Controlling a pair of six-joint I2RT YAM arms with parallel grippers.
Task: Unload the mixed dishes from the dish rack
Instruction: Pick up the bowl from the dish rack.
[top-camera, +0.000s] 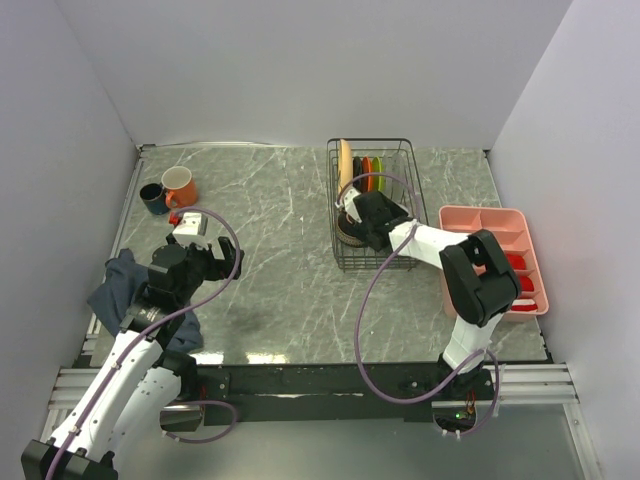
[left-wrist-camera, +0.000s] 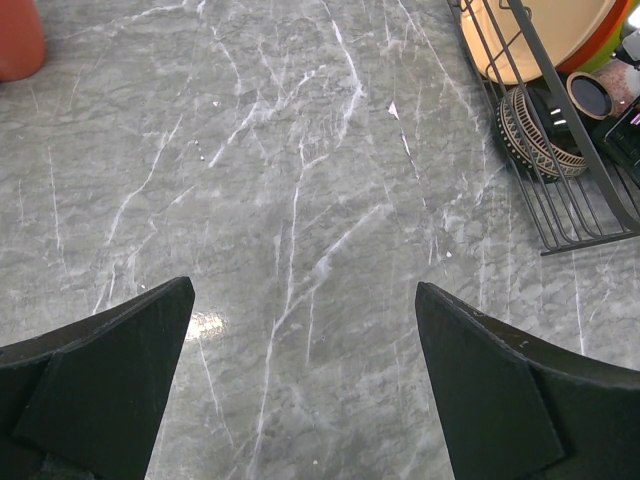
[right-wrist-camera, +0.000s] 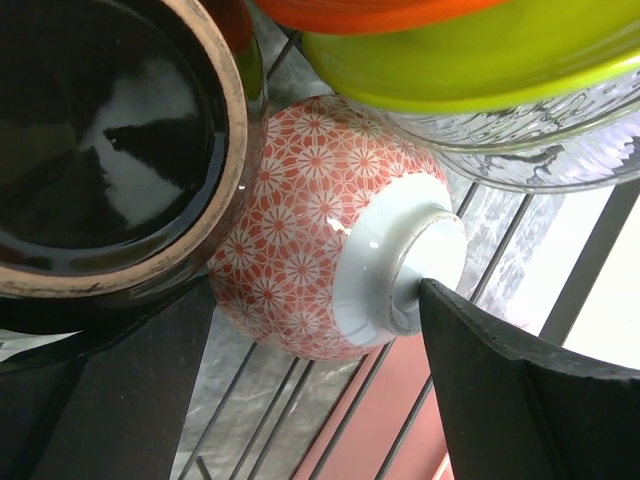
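R gripper (top-camera: 353, 221) in dish rack (top-camera: 400, 145) at my 1 o'clock, jaws straddling patterned bowl (right-wrist-camera: 320, 230); it isn't clamped. Contact's only at its foot, so it may slip and clip dark bowl (right-wrist-camera: 100, 130). L gripper (left-wrist-camera: 305, 300) wide open.

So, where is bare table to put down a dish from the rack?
The widest bare marble lies between the left gripper and the dish rack. Crowded: the far-left corner, with the orange mug and dark cup, and the gap between rack and pink tray, where the right arm crosses.

Plates (top-camera: 366, 170) and bowls (right-wrist-camera: 310, 220) inside wire rack (top-camera: 395, 175)
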